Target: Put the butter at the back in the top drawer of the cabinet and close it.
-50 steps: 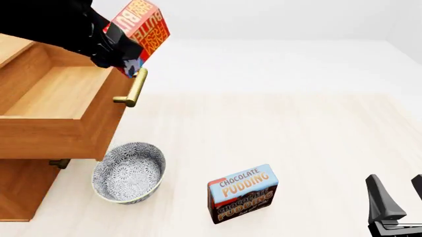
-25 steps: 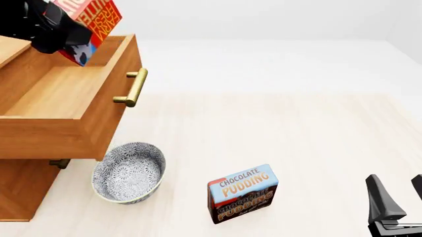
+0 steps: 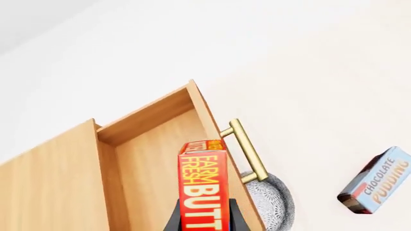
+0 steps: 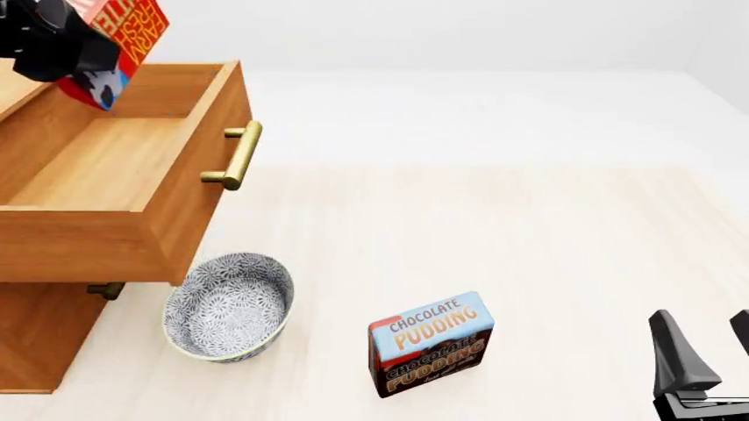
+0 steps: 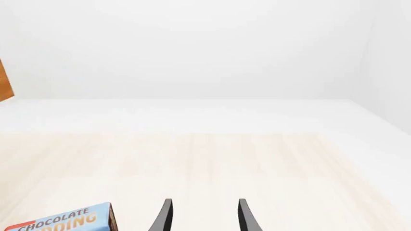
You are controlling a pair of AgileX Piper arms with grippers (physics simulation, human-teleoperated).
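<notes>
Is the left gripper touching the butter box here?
Touching. In the left wrist view, the left gripper has a finger on each side face of the butter, no gap visible, holding it above the open top drawer.

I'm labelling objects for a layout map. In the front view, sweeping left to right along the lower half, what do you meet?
Cabinet → patterned bowl → chocolate pudding box → right gripper.
</notes>
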